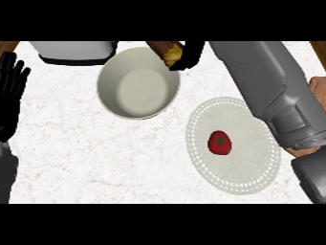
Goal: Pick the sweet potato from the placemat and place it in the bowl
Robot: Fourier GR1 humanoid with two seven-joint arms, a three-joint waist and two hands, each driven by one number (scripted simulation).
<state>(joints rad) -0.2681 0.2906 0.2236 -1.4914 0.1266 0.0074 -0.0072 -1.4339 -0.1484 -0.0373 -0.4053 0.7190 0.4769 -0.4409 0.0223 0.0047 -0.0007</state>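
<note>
The right hand [188, 56] is up at the far edge of the counter, fingers curled round the sweet potato [169, 51], and that sweet potato sits right at the far rim of the bowl [138, 83]. Brown skin and a yellow cut end poke out on the hand's left side; the rest is tucked under the black fingers. The grey forearm stretches back from the hand across the placemat [232, 143] toward the near right corner.

By my read, this is the carry almost finished, with the release yet to come. The potato hangs over the rim rather than over the hollow, so the sensible move is to bring the hand a touch nearer and to its left, until the load is above the pale middle of the bowl, then lower it before the fingers open (let go over the rim and it could tip outward onto the counter). A long thing like this wants to go in lengthwise, low, so it does not bounce.

The bowl, just near and left of the hand, looks empty inside. The placemat, back along the forearm, carries only a red tomato [220, 142] with a green stem. Left of the hand at the far edge stands a grey and white container [75, 51], contents hidden.

Far to the left, the left hand [4, 91] rests open, fingers up.
</note>
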